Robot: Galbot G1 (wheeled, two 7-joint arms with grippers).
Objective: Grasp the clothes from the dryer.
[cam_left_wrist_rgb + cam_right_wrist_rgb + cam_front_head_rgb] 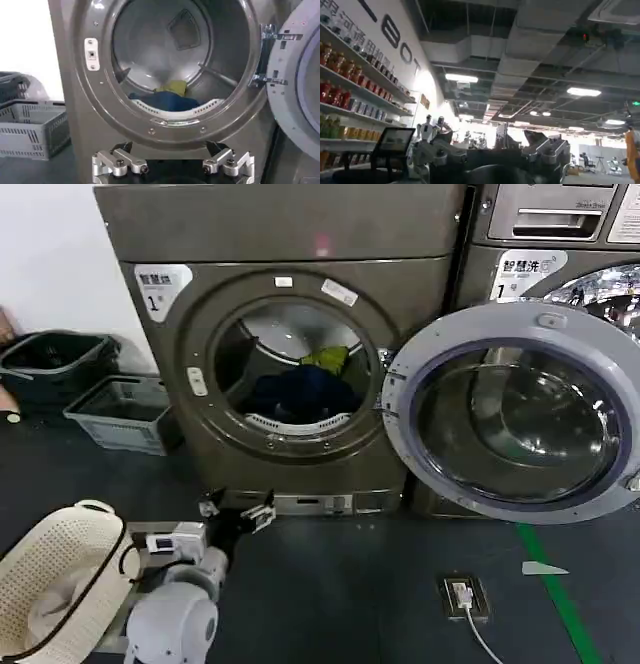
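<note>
Clothes (pixel 305 389) lie heaped inside the dryer (pixel 290 334) drum behind its open porthole, while the left pincer (pixel 236 511), fingers apart and empty, hovers low before the dryer's front.

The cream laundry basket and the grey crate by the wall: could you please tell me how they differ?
The cream basket has rounded sides with fine perforations and a dark rim; the grey crate is rectangular with slotted walls. The cream basket lies at the robot's left side, beside the left gripper; the grey crate stands farther off, left of the dryer. Only the grey crate rests on the dark floor.
</note>
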